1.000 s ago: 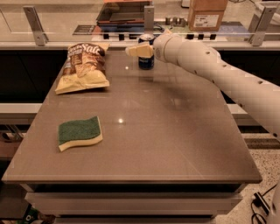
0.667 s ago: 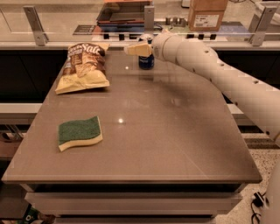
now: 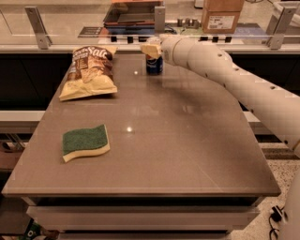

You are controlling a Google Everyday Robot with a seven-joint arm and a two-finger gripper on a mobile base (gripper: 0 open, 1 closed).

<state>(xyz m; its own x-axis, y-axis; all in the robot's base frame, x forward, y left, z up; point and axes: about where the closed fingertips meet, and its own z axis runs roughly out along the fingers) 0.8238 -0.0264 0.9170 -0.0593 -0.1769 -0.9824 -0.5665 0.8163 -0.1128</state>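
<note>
A dark blue soda can (image 3: 153,65) stands upright near the far edge of the brown table (image 3: 187,140). My gripper (image 3: 150,49) is at the can's upper part, at the end of the white arm (image 3: 234,77) that reaches in from the right. I cannot tell whether it touches the can. A bag of chips (image 3: 89,71) lies at the far left of the table. A green and yellow sponge (image 3: 85,142) rests flat near the front left.
Behind the table runs a counter with a glass barrier and metal posts (image 3: 36,27). On the counter are a cardboard box (image 3: 221,15) and a dark tray (image 3: 132,14). The floor drops off at the table's right edge.
The gripper has shifted slightly, at about the same height. The can has shifted slightly to the left; the chip bag and the sponge have not moved.
</note>
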